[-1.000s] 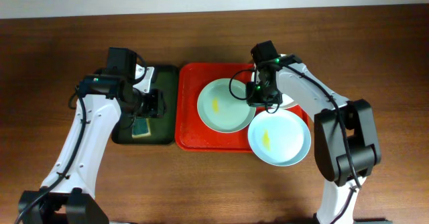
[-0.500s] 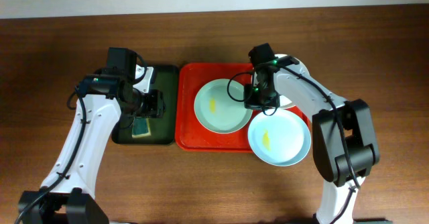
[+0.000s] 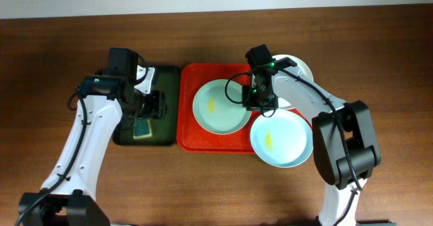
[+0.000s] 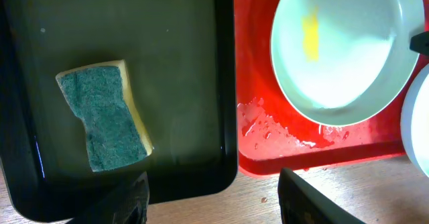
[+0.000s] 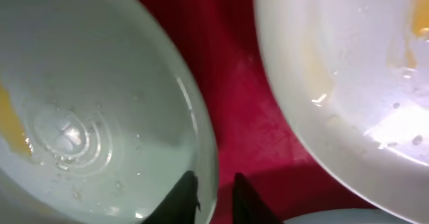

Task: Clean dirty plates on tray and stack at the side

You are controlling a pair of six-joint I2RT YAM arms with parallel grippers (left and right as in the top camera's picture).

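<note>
The red tray (image 3: 191, 137), the largest container, carries three plates. The mint green plate (image 3: 216, 111) lies flat on the tray's left half with a yellow smear near its centre. The pale blue plate (image 3: 287, 141), also smeared yellow, sits at the near right corner and overhangs the tray's rim onto the table (image 3: 379, 43). The white plate (image 3: 303, 69) is at the far right corner, partly hidden under the right arm. The right wrist view shows a yellow mark on it too.

The dark green tray (image 3: 168, 84) stands just beside the red one on its left, and the two rims almost touch. It holds one sponge (image 3: 142, 128), green face up with a yellow layer beneath, lying toward the near end.

That makes two trays, three plates and one sponge.

The right gripper (image 5: 213, 194) is down at the right edge of the mint green plate. Its two fingers are pinched narrowly over the rim, one inside and one outside. The left gripper (image 4: 213, 198) hangs above the middle of the dark green tray with its fingers partly open, and it holds nothing. Water droplets bead on the red tray near the mint green plate.
</note>
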